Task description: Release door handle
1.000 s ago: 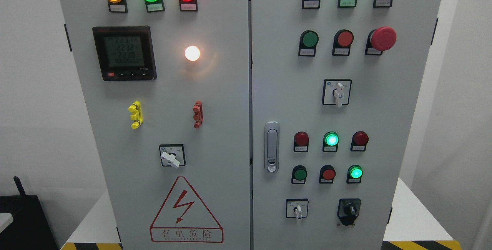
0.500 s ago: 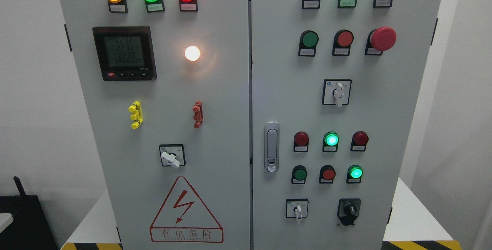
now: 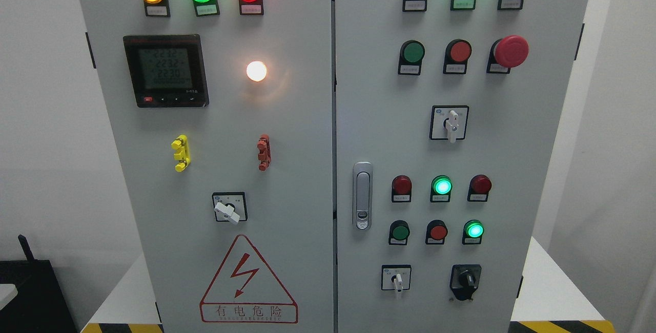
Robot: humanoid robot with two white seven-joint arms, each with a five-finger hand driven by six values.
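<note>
door handle [image 3: 362,195]: silver, sits upright and flush in its recess on the right door of the cabinet [image 3: 287,118], just right of the center seam, nothing touching it

hands: neither 1 is in frame, so can't tell what the fingers are doing

task status: looks like no let-go has happened yet, I think

doors: both seem closed, though the seam is too thin to be sure

risk: an arm coming up from below frame could bump the selector switch [image 3: 396,279] or the red mushroom stop button [image 3: 510,51]
</note>
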